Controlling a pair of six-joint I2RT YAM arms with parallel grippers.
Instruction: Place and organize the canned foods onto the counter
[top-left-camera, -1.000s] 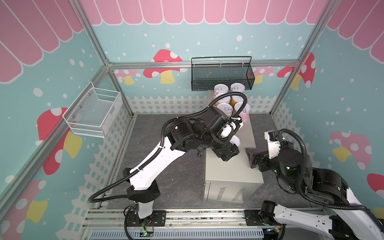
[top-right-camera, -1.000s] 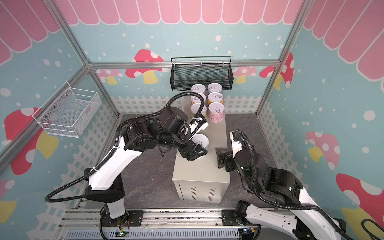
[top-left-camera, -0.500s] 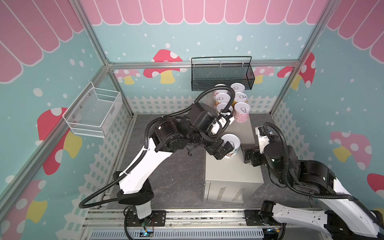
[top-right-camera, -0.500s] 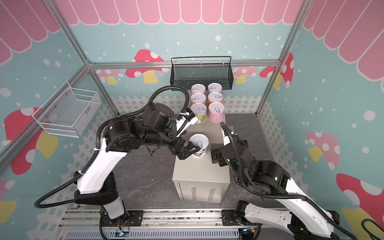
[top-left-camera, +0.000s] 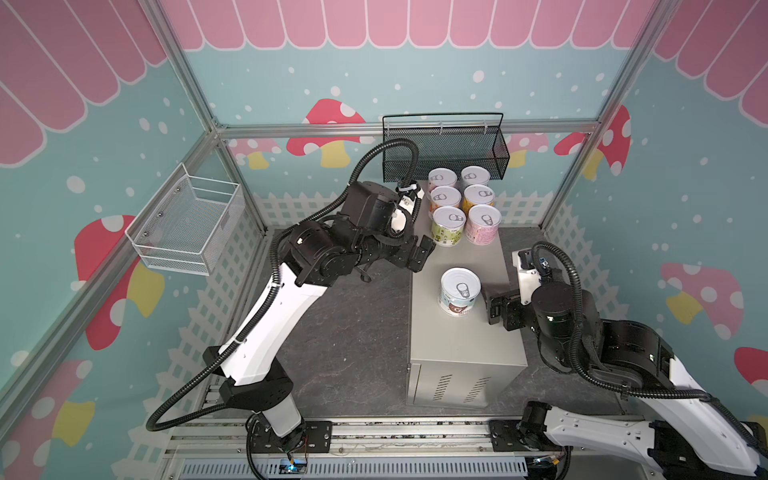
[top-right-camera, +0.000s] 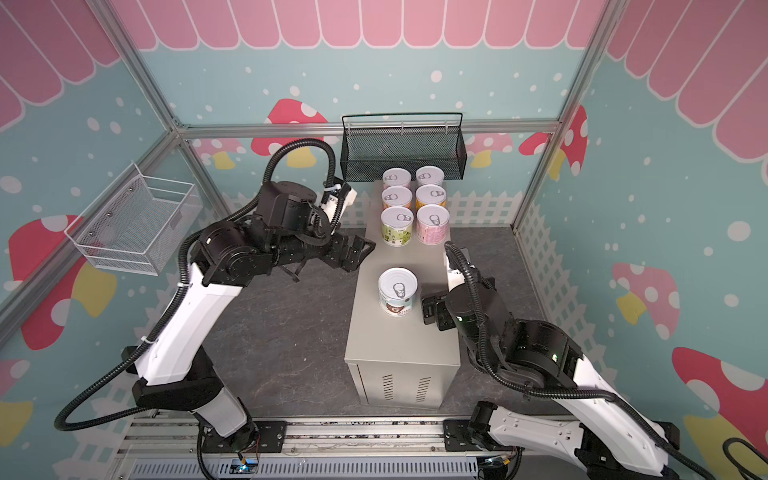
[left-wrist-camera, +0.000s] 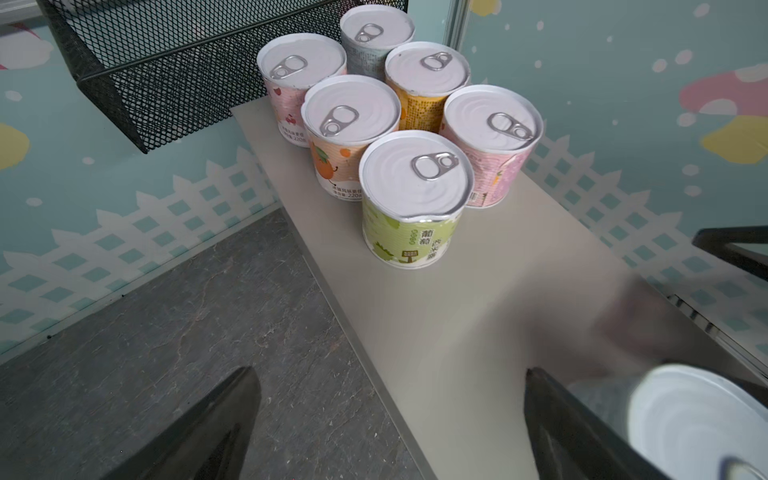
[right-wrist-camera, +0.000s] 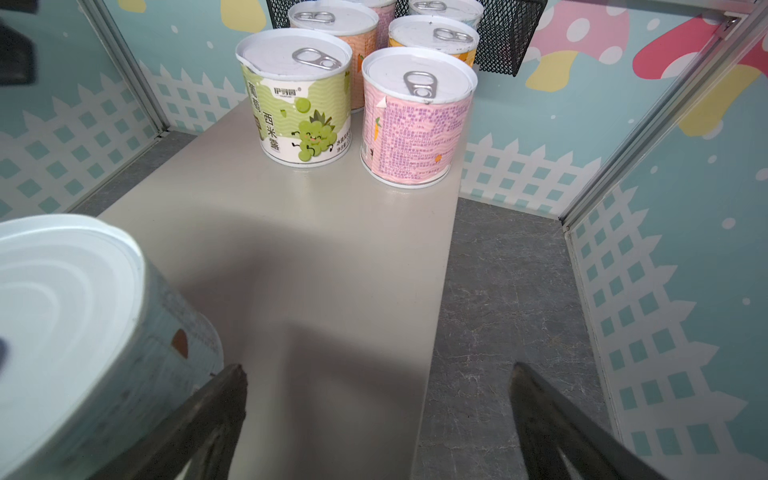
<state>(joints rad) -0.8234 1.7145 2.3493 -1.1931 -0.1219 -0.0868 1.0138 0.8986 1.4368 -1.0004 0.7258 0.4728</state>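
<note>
The beige-grey counter (top-left-camera: 461, 345) (top-right-camera: 399, 349) carries several cans in a tight double row at its far end, the green can (top-left-camera: 448, 226) (left-wrist-camera: 415, 195) (right-wrist-camera: 297, 95) and pink can (top-left-camera: 482, 224) (right-wrist-camera: 415, 116) nearest. A white-blue can (top-left-camera: 459, 291) (top-right-camera: 397, 291) (left-wrist-camera: 685, 419) (right-wrist-camera: 83, 324) stands upright alone mid-counter. My left gripper (top-left-camera: 419, 253) (top-right-camera: 357, 255) (left-wrist-camera: 388, 372) is open and empty at the counter's left edge, up-left of that can. My right gripper (top-left-camera: 498, 309) (top-right-camera: 434, 309) (right-wrist-camera: 376, 368) is open and empty just right of the can, over the counter's right edge.
A black mesh basket (top-left-camera: 444, 149) hangs on the back wall right above the far cans. A white wire basket (top-left-camera: 187, 224) hangs on the left wall. Dark stone floor (top-left-camera: 353, 332) lies on both sides of the counter, well below its top.
My left gripper opened, left the white-blue can standing mid-counter and drew back to the left edge. My right gripper stayed close on the can's right.
</note>
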